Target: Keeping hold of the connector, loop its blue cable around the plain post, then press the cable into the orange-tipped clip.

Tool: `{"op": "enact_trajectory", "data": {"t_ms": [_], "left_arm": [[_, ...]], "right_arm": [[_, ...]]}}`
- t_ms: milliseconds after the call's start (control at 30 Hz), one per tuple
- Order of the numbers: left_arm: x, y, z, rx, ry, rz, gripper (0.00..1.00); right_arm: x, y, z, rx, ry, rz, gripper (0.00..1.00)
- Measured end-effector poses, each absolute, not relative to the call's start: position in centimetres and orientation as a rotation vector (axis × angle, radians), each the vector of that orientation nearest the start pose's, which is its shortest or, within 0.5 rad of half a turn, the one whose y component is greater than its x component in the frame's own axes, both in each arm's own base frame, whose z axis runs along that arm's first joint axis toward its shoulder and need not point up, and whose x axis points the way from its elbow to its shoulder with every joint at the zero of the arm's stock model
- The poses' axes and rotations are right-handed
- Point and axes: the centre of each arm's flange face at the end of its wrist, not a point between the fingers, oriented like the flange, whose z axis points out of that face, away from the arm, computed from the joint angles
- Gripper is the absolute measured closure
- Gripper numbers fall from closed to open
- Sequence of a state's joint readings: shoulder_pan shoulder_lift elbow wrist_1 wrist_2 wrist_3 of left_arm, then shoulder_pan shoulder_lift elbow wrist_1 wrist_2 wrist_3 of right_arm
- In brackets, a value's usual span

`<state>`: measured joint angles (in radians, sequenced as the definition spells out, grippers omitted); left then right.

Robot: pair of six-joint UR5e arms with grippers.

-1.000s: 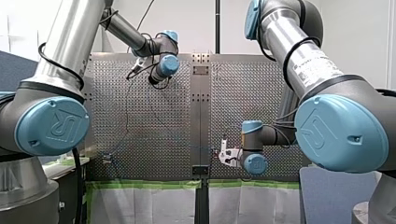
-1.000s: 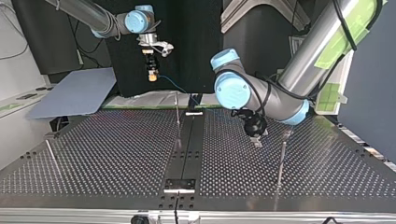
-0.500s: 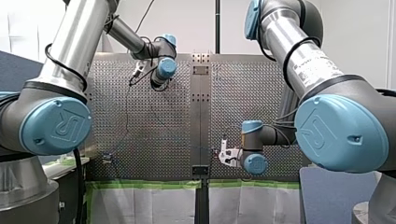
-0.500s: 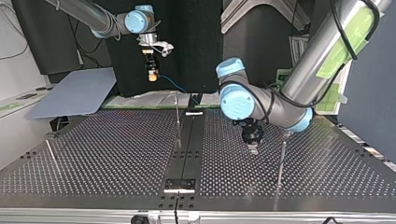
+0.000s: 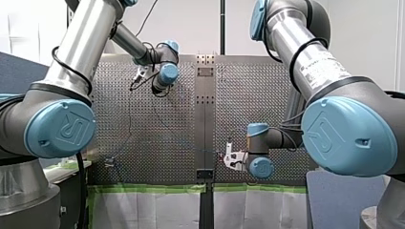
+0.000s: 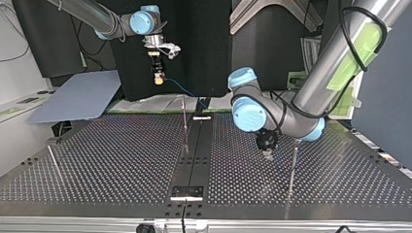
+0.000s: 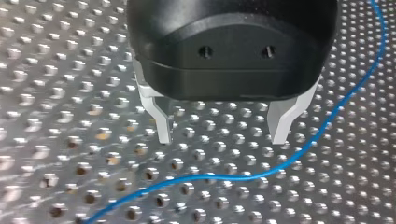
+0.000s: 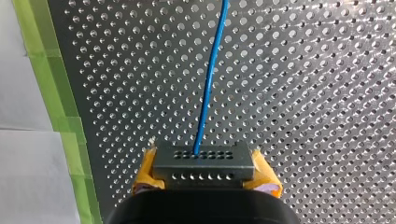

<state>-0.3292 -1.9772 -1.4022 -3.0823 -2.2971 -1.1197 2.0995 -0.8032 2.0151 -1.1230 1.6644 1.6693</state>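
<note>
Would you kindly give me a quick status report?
Left gripper open, blue cable just ahead. Right gripper shut on connector. No obstruction seen.

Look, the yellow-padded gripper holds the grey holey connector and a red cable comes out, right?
The thin cable is blue, not red. The right wrist view shows my right gripper, yellow-padded, holding the dark grey holed connector and that blue cable coming out.

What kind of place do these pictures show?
Probably a robotics lab or test cell: my left arm and my right arm reach over a perforated metal table with thin posts, and my right pincer holds a connector on a blue cable.
</note>
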Motion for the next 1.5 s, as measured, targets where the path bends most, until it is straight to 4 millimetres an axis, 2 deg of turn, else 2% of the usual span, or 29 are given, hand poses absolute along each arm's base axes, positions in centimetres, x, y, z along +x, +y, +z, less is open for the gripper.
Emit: {"op": "enact_trajectory", "data": {"t_ms": [133, 367, 500, 667, 833, 1033, 1300, 1500], "left_arm": [[55.4, -25.4, 34.0, 0.141, 1.767, 0.761, 0.00], [55.7, -24.3, 33.8, 0.114, 1.778, 0.807, 0.00], [55.7, -24.4, 33.1, 0.125, 1.792, 0.808, 0.00], [55.9, -25.0, 31.3, 0.157, 1.820, 0.799, 0.00], [56.1, -24.6, 30.6, 0.150, 1.834, 0.813, 0.00], [56.5, -24.9, 27.8, 0.178, 1.875, 0.828, 0.00], [56.8, -26.8, 22.8, 0.238, 1.923, 0.791, 0.00], [56.8, -27.1, 21.4, 0.243, 1.937, 0.780, 0.00]], "right_arm": [[37.1, -38.9, -0.7, 1.573, -1.106, 1.524, 1.00], [37.1, -38.9, -0.7, 1.572, -1.106, 1.524, 1.00], [37.1, -38.9, -0.7, 1.573, -1.106, 1.525, 1.00], [37.1, -38.9, -0.7, 1.573, -1.106, 1.525, 1.00], [37.1, -38.9, -0.7, 1.573, -1.106, 1.525, 1.00], [37.1, -38.9, -0.7, 1.572, -1.106, 1.525, 1.00], [37.1, -38.9, -0.7, 1.572, -1.106, 1.524, 1.00], [37.1, -38.9, -0.7, 1.572, -1.107, 1.524, 1.00]]}}
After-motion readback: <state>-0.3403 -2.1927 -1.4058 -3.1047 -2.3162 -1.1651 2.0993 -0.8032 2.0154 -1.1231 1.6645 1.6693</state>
